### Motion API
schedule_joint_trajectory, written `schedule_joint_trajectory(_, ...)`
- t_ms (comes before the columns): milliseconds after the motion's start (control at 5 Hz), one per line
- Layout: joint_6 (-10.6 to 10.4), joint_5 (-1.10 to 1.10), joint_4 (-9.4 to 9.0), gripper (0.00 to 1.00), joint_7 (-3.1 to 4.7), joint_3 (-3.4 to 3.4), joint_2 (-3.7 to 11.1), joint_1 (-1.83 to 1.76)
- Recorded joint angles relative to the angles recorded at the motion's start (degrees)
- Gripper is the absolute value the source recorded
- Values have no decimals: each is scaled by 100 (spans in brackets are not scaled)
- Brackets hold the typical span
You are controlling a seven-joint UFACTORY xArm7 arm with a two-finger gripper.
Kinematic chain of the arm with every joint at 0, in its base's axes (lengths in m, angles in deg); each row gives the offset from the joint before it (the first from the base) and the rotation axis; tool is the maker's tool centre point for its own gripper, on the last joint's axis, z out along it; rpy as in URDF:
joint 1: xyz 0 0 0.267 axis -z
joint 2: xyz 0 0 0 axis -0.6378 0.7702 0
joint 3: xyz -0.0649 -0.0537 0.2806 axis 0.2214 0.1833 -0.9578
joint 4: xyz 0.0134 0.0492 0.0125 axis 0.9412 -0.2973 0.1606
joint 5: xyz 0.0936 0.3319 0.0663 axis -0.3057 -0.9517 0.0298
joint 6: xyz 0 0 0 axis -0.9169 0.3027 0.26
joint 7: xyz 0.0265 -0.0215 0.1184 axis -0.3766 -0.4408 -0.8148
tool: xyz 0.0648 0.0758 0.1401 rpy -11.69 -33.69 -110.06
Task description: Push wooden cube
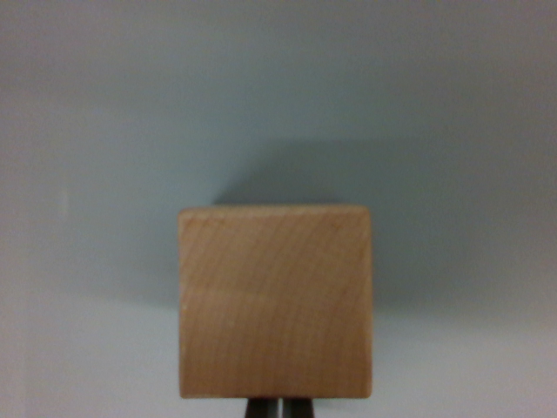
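Note:
A light wooden cube (275,300) fills the lower middle of the wrist view, its grain visible on the face turned to the camera. Just below it, at the bottom edge, the dark tips of my gripper (280,407) show. The two fingertips stand close together with only a thin gap between them, right against the cube's near edge. Nothing is held between them. Most of the gripper is hidden below the frame.
A plain pale grey surface (104,131) surrounds the cube on all sides. A soft shadow (348,174) falls beyond the cube toward the upper right.

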Motion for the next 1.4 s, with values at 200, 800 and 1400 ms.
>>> schedule_joint_trajectory(200,0,0,0,100,0,0,0,0)
schedule_joint_trajectory(800,204,34,532,100,82,57,331,22)
schedule_joint_trajectory(1400,304,51,792,100,122,86,493,32)
